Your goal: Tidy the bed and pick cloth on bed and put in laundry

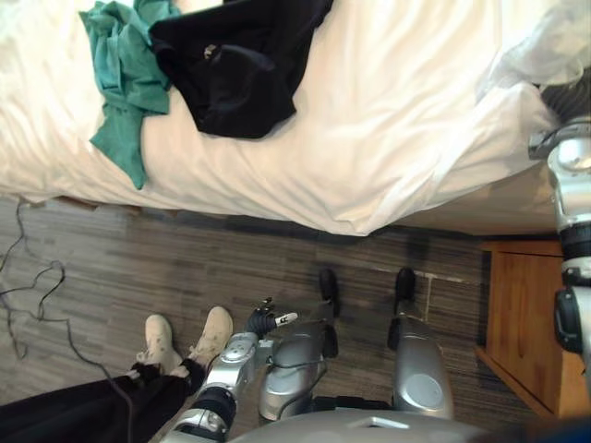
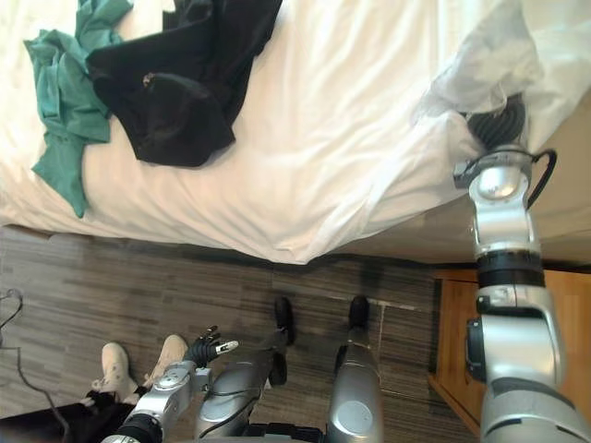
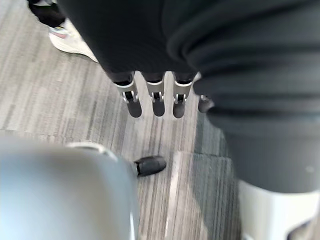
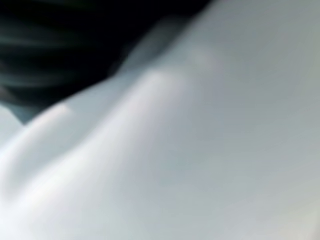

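A green cloth point(image 1: 125, 78) and a black garment point(image 1: 235, 65) lie crumpled side by side on the white bed point(image 1: 397, 129), at its far left. My right hand point(image 2: 500, 124) is raised at the bed's right end, its front buried under a bunched white duvet point(image 2: 489, 55). White fabric lies right against it in the right wrist view. My left hand point(image 1: 263, 323) hangs low over the floor, far from the clothes. Its fingers point(image 3: 158, 97) are straight and hold nothing.
A person's pale shoes point(image 1: 185, 343) stand on the wood-look floor point(image 1: 138, 268) just left of my left hand. A wooden bedside cabinet point(image 1: 526, 323) sits at the right, below the bed's corner.
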Controlling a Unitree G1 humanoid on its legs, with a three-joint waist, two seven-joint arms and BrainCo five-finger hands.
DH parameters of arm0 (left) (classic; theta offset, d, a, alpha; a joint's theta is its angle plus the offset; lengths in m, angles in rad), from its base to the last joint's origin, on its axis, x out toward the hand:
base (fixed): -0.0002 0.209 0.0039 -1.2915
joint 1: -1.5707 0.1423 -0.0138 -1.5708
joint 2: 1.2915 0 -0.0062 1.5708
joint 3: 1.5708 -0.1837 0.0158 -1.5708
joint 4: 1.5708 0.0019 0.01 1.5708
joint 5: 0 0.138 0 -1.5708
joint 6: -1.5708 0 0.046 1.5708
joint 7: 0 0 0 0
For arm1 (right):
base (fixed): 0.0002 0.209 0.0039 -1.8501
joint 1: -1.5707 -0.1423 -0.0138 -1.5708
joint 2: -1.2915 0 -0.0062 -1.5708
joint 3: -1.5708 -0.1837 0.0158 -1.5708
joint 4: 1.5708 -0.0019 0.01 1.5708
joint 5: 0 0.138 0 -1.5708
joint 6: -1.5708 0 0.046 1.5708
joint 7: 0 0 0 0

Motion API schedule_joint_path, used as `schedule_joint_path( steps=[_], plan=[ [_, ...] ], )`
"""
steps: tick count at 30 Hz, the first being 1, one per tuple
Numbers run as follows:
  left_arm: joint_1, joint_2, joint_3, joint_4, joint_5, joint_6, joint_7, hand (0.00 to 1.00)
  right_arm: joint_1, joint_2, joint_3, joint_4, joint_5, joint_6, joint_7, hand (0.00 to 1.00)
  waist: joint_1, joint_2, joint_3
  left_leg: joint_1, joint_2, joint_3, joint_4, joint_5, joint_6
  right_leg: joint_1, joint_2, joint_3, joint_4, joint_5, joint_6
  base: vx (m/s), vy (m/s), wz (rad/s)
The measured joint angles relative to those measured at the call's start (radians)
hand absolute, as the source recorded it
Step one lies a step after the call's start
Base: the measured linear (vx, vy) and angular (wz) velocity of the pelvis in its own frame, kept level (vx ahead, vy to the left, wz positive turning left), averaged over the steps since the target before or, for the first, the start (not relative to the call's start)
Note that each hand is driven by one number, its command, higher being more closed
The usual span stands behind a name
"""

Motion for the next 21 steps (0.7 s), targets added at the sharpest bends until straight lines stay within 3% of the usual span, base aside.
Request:
schedule_joint_path(
  steps=[4,5,13,16,21],
  plan=[
    [0.028,0.001,0.007,0.004,0.026,-0.001,0.0,0.0,0.127,0.064,-0.046,-0.057,0.013,-0.015,-0.019,1.0,-0.018,-0.038,-0.021,0.043,0.007,0.019,-0.007,-0.007,-0.01,0.033,0.007,0.017,-0.009,-0.004,0.001,0.04,-0.02,-0.22],
    [0.039,0.001,0.012,0.005,0.033,-0.001,0.0,0.0,0.173,0.095,-0.063,-0.096,0.038,-0.021,-0.035,0.0,-0.028,-0.049,-0.028,0.053,0.008,0.027,-0.007,-0.01,-0.014,0.04,0.013,0.027,-0.009,-0.006,0.002,0.03,-0.023,-0.18],
    [0.112,-0.007,0.043,0.011,0.057,-0.026,0.001,0.0,0.5,0.361,-0.178,-0.321,0.251,-0.119,-0.146,0.0,-0.058,-0.058,-0.117,0.118,0.023,0.07,-0.008,-0.043,-0.036,0.094,0.032,0.076,-0.029,-0.022,0.006,0.05,-0.018,-0.18],
    [0.121,-0.011,0.051,0.038,0.059,-0.037,0.001,0.0,0.58,0.445,-0.193,-0.357,0.332,-0.167,-0.185,0.0,-0.064,-0.059,-0.147,0.151,0.031,0.09,-0.008,-0.057,-0.04,0.122,0.038,0.088,-0.046,-0.024,0.004,0.08,-0.018,-0.23],
    [0.133,-0.022,0.055,0.052,0.059,-0.041,0.002,0.0,0.634,0.556,-0.203,-0.345,0.429,-0.206,-0.274,0.0,-0.079,-0.057,-0.173,0.188,0.041,0.107,-0.008,-0.078,-0.054,0.159,0.05,0.095,-0.064,-0.026,0.0,0.08,-0.02,-0.12]
  ],
)
